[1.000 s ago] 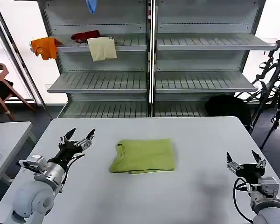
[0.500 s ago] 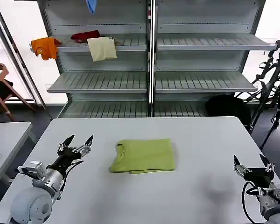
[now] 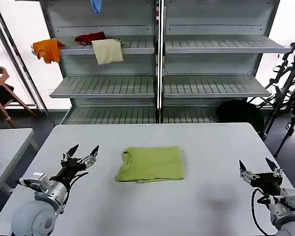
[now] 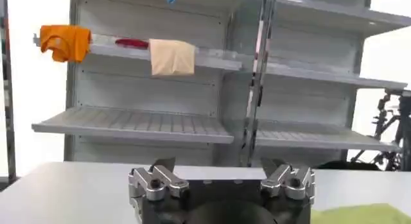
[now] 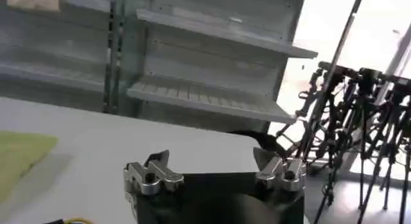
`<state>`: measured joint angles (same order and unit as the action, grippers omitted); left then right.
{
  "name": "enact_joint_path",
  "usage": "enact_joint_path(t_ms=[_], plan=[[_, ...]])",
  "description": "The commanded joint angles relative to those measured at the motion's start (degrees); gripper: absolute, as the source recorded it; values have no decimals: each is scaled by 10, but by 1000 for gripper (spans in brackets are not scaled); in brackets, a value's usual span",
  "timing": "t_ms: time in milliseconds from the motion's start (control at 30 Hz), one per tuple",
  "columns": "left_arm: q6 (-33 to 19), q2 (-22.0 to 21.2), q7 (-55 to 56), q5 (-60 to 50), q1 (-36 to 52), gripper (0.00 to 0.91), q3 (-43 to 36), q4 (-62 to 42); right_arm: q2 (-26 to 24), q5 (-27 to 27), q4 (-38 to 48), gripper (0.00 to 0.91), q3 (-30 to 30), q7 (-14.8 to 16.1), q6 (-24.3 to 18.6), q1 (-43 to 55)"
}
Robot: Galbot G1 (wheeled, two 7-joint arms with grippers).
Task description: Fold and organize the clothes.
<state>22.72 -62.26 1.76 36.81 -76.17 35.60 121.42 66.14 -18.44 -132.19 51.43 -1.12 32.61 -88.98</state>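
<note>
Left gripper [image 3: 81, 151] seen at table's [image 3: 206, 147] left side, fingers spread wide, nothing held. T-shirt [image 3: 151, 163] lies folded at table centre, just right of it; long axis runs across table. Left gripper judged nearer. Right gripper [image 3: 258, 166] moving, well apart at right edge, also wide, empty. Bare tabletop between; no obstacle. Shelves [image 3: 108, 86] behind carry orange garment [image 3: 47, 49], cream cloth [image 3: 107, 50].

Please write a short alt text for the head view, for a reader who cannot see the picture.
A folded lime-green T-shirt lies in the middle of a white table, touched by nothing. The left hand and right hand are open on either side of it, with shelves behind.
</note>
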Motion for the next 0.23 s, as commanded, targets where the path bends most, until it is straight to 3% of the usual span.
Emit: enact_joint_path(t_ms=[33,233], plan=[[1,3,-1,-9,4,907,-4,-6,1,8,22,907,-50,19,3,26],[-11,5,8,3,13,907,-17,-25,17,18,53,907,-95,-15,5,58]])
